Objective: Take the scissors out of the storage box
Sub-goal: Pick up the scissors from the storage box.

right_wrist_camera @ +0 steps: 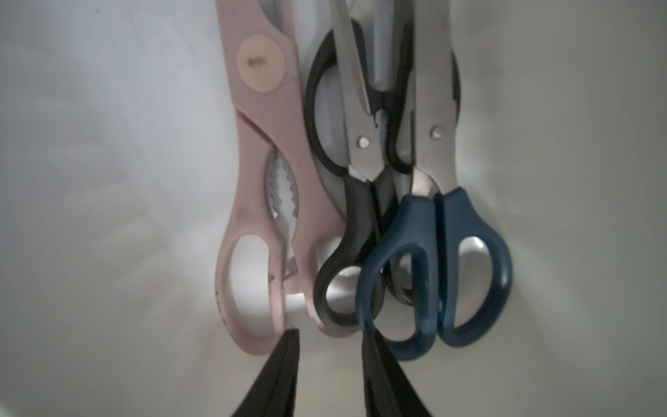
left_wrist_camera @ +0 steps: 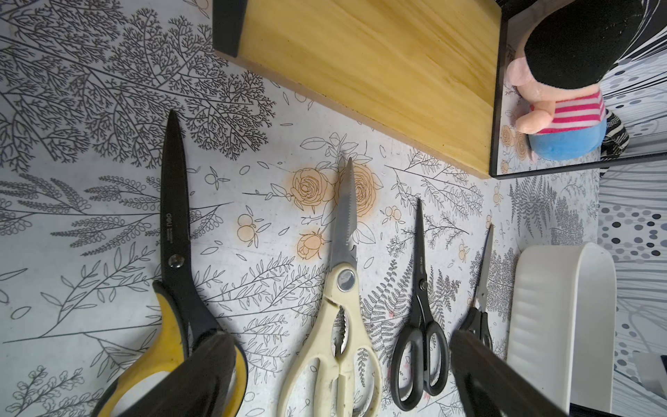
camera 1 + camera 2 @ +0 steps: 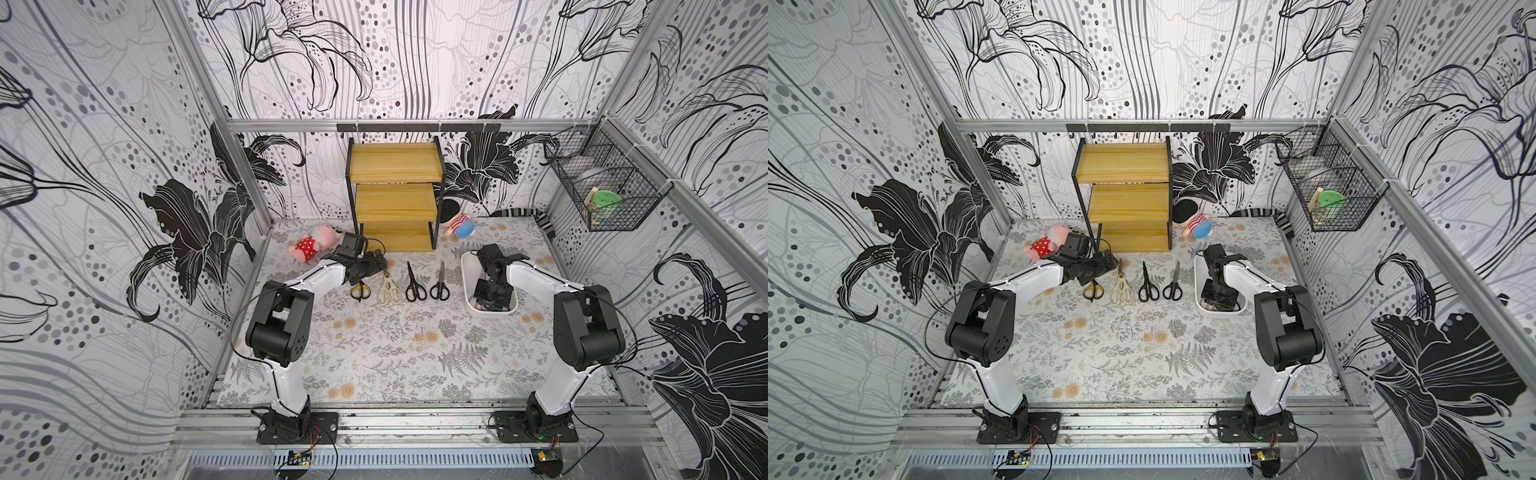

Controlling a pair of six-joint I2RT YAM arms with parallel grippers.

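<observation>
Scissors (image 1: 447,224), looped plastic handles, steel blades, rounded storage box (image 2: 563,307), right claw (image 1: 330,332) parted, left claw (image 2: 339,337) spread empty.

Black-and-white lily-print walls (image 3: 104,187) on three sides, tabletop (image 3: 374,357) covered in grey fern and peach flower print, three-tier wooden shelf (image 3: 395,162) at the back, black hook rail (image 3: 415,128) above it, wire basket (image 3: 602,203) on a side wall, perhaps holding a green lid, even light.

Four scissors (image 3: 412,277) in a row on table (image 3: 374,353), storage box (image 3: 466,282) to right, more scissors (image 1: 433,252) inside
</observation>
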